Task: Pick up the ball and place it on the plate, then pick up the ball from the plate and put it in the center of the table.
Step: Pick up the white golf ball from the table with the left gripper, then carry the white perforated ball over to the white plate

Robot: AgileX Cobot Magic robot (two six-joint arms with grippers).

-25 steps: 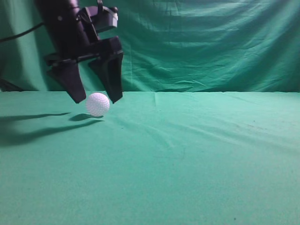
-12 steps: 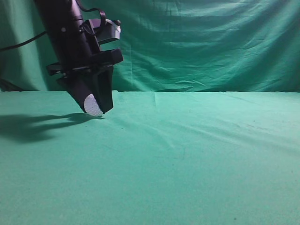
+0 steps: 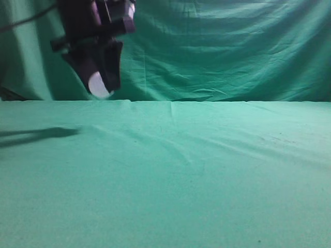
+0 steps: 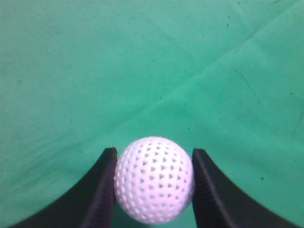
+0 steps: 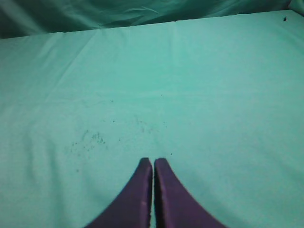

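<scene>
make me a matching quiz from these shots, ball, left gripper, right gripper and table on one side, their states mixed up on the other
Column 1:
1. ball
2. left gripper
3. right gripper
4. table

Column 2:
A. fingers pressed together, nothing between them
B. covered in wrinkled green cloth
C. white and dimpled, lifted clear of the cloth
D. fingers clamped on either side of a round thing

Pairs: 1-C, 2-D, 3-A, 4-B
</scene>
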